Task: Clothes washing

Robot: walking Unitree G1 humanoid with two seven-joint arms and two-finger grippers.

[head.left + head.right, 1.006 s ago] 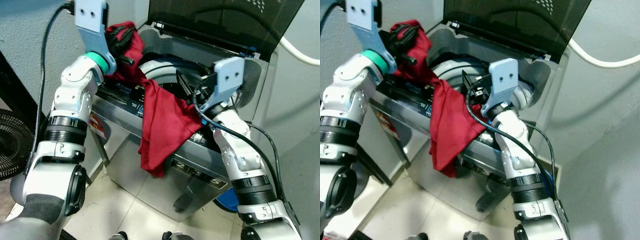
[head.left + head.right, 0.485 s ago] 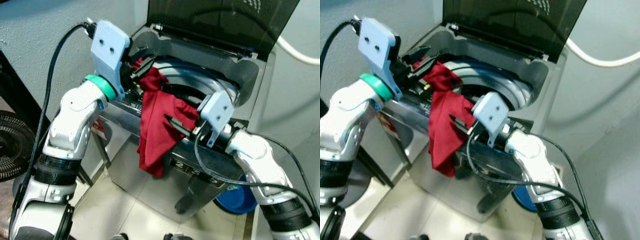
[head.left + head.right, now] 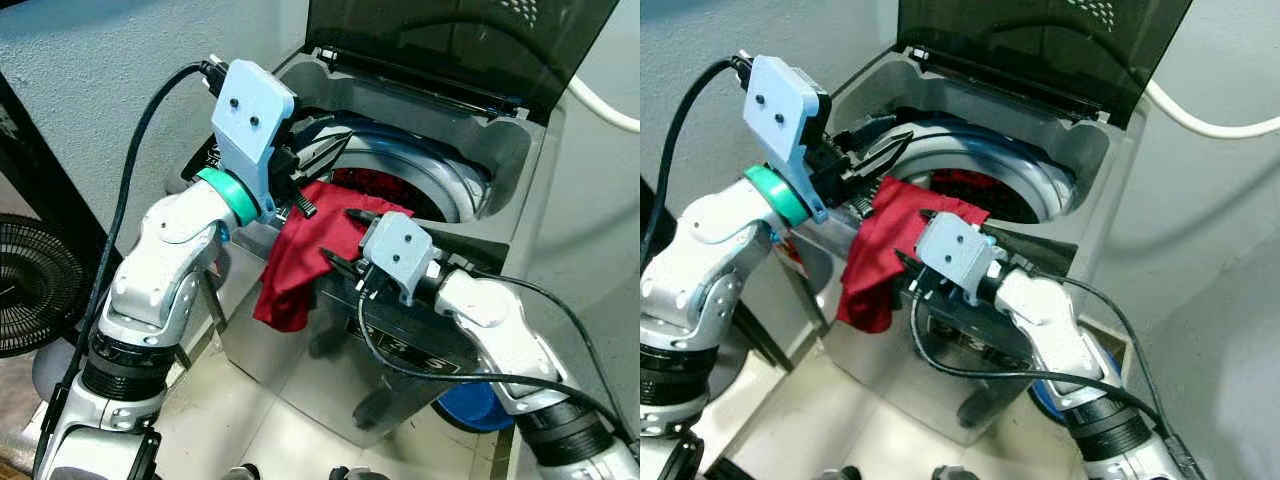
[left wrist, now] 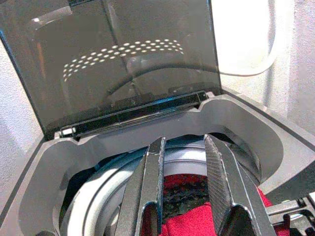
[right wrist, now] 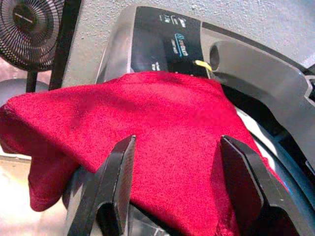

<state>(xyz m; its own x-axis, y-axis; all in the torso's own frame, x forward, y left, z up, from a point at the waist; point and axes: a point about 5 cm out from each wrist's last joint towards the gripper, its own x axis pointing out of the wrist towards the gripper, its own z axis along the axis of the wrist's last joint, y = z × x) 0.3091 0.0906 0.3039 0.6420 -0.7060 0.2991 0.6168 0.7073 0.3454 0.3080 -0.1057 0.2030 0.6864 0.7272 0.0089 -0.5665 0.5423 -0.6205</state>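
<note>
**A:** Where is the cloth right now?

**B:** The red cloth (image 3: 300,255) lies draped over the front rim of the washing machine (image 3: 420,330). One part reaches into the drum opening (image 3: 985,190), the other hangs down the machine's front left corner, above the tiled floor (image 3: 270,420).

**A:** And your left gripper?

**B:** My left gripper (image 4: 184,196) hovers over the drum opening, just above the upper part of the cloth. Its jaws stand apart with nothing between them. In my left wrist view the two black fingers (image 4: 224,187) point toward the drum, with red fabric below them and the dark lid (image 4: 123,54) propped upright behind.

**A:** The right one?

**B:** My right gripper (image 5: 174,191) is at the front edge of the machine, reaching toward the cloth from the right. Its jaws are spread wide, one finger (image 5: 110,187) on each side of the draped fabric, and I am not clamped on it. I cannot tell whether the fingertips touch the cloth.

**A:** Anything else around?

**B:** A black fan (image 3: 25,290) stands on the floor to my left, and a white hose (image 3: 600,105) runs along the wall to the right of the lid. Something blue (image 3: 465,405) sits on the floor beside the machine, behind my right arm.
</note>
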